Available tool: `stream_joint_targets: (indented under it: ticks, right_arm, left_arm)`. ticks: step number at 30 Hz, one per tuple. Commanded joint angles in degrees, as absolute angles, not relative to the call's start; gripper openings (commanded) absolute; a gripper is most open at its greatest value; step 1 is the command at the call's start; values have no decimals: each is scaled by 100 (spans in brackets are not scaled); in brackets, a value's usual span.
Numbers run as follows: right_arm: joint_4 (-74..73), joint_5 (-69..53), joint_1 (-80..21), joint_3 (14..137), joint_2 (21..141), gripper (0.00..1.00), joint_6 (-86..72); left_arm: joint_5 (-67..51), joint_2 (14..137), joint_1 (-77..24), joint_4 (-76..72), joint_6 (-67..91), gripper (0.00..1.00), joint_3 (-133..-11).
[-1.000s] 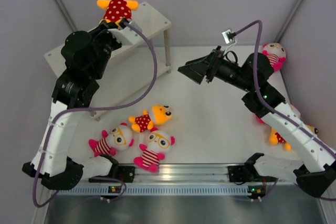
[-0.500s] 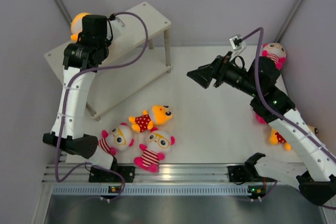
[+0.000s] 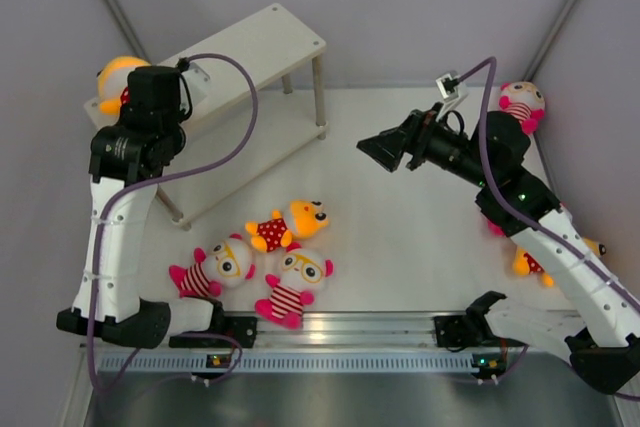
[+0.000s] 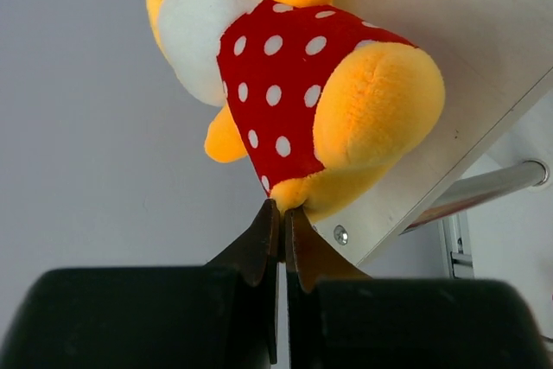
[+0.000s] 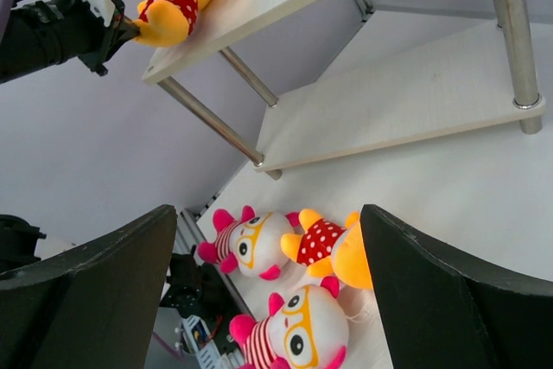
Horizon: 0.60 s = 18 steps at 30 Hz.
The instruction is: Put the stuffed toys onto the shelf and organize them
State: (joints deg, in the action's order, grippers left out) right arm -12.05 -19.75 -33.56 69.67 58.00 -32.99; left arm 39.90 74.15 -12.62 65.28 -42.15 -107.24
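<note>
Shelf (image 4: pixel 484 58) edge holds orange toy (image 4: pixel 302 84), our left gripper (image 4: pixel 281 209) pinching its foot right at tips; our right gripper (image 5: pixel 268 209) spread wide.

Both arms, left (image 3: pixel 112 227) and right (image 3: pixel 565 252), have white shells between black joint housings and black bases. A purple cable (image 3: pixel 243 112) loops off the left wrist; another cable (image 3: pixel 486 107) trails along the right arm from a small white box (image 3: pixel 447 84). The left end effector (image 4: pixel 278 232) tapers to thin black wedges. The right end effector (image 5: pixel 270 213) has broad matte black blades.
</note>
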Motion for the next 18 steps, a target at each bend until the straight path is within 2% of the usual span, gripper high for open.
stream_joint_targets:
  ticks: [1, 2, 3, 4, 5, 7, 8, 13, 18]
  right_arm:
    - [-1002, -1916, -3278, 6970, 5651, 88, -3270]
    - [-1045, -1881, -3270, 6978, 5669, 89, -3270]
    - [-1116, -1776, -3278, 7005, 5712, 90, -3270]
    - [-1316, -1688, -3270, 7022, 5730, 91, -3252]
    - [-1484, -1574, -3261, 7049, 5765, 91, -3235]
    - [-1948, -1162, -3252, 7119, 5827, 91, -3147]
    - [-2073, -1021, -3252, 7119, 5862, 91, -3068]
    - [-2277, -606, -3304, 6453, 6020, 91, -2945]
    - [-1592, -738, -3121, 5546, 6108, 90, -3173]
  left_arm:
    - [4141, 7365, -1239, 6504, -4104, 0, -10565]
    - [4061, 7348, -1239, 6521, -4070, 8, -10556]
    - [4008, 7330, -1239, 6513, -4061, 34, -10564]
    - [3930, 7313, -1239, 6504, -4052, 49, -10564]
    - [3859, 7295, -1239, 6504, -4043, 59, -10591]
    - [3640, 7181, -1239, 6495, -4095, 88, -10652]
    - [3360, 7085, -1239, 6495, -4139, 98, -10687]
    - [2147, 6680, -1239, 6478, -4105, 98, -10732]
    - [924, 6232, -1239, 6469, -4096, 98, -10758]
